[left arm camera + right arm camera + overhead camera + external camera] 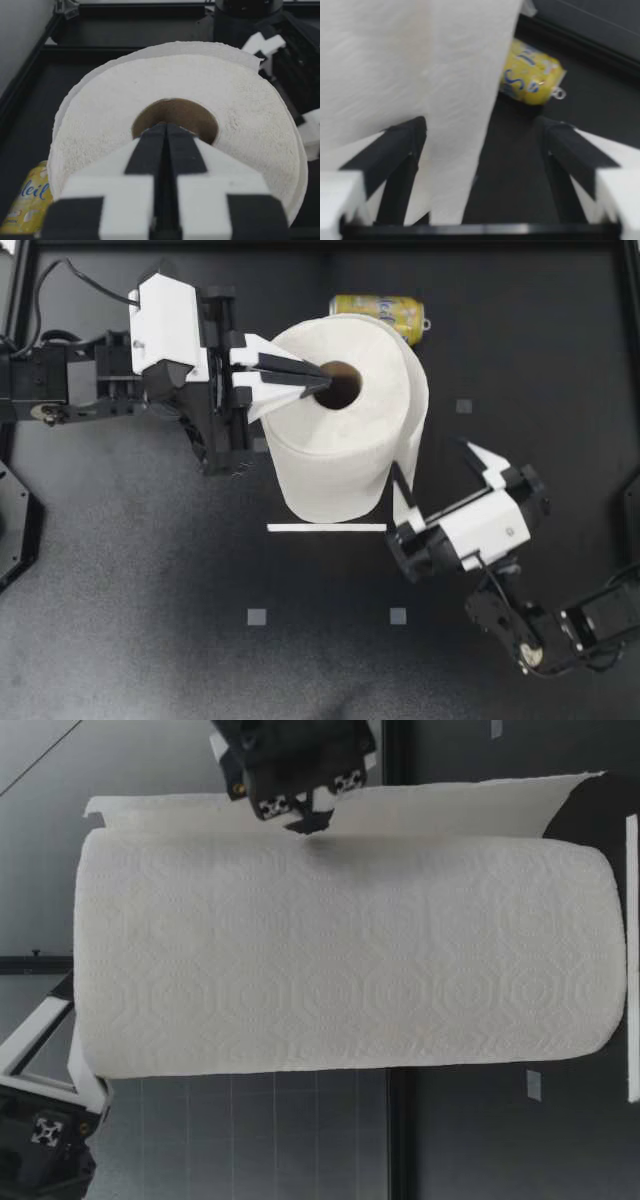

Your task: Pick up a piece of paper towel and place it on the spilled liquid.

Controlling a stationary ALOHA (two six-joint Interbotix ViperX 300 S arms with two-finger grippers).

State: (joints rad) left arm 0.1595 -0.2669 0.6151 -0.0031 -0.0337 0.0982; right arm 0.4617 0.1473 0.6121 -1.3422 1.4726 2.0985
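Atop paper towel roll (pixel 330 455): left gripper (pixel 318 375) fingers pressed together in core (pixel 342 388). Right gripper (pixel 440 472) spread astride loose sheet (pixel 412 430). Sheet likely light, limp, tearable; pinch free edge.

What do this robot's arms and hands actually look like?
Both arms are black, jointed segments: the left arm and the right arm. Each ends in a boxy white wrist casing. The left hand and right hand each have two tapering fingers, white outside, black inside. A thin black cable loops beside the left arm.
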